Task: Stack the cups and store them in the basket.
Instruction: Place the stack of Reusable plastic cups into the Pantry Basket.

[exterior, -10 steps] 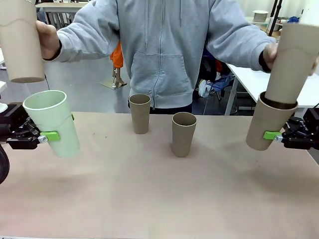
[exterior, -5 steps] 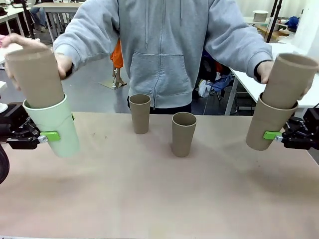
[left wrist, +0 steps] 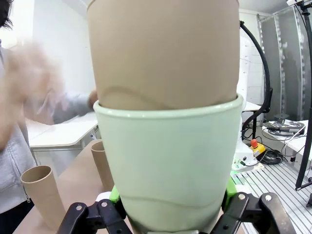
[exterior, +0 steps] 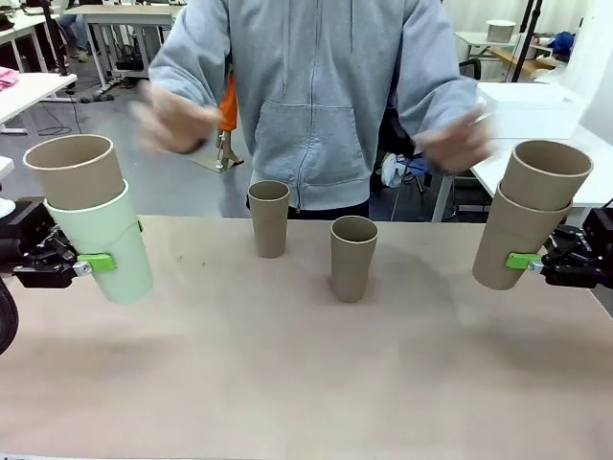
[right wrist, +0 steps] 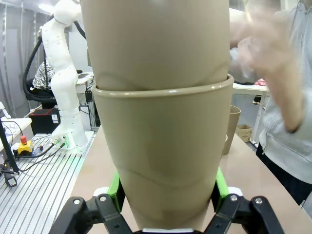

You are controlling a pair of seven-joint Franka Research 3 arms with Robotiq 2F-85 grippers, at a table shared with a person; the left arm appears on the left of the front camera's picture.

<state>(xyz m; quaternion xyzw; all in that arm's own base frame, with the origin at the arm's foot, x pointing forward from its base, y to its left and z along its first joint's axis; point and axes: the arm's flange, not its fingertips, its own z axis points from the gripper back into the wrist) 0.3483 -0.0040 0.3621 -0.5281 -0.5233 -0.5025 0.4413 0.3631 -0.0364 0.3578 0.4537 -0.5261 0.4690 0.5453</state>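
Your left claw [exterior: 101, 259] is clamped on the mint-green cup [exterior: 113, 247], with a tan cup [exterior: 77, 172] nested inside. Your right claw [exterior: 518, 259] is clamped on a tan two-cup stack [exterior: 522, 225]. Two loose tan cups [exterior: 268, 218] stand on the surface [exterior: 306, 383] between them.

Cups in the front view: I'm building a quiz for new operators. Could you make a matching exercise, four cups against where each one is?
Column 1
1. pale mint-green matte tapered cup
2. topmost tan-brown cup at picture left
3. lower tan-brown cup at picture right
4. nearer middle tan-brown cup

Column 2
A. clamped by the right gripper
B. standing alone on the table
C. clamped by the left gripper
D. nested in another cup

Pairs: 1-C, 2-D, 3-A, 4-B
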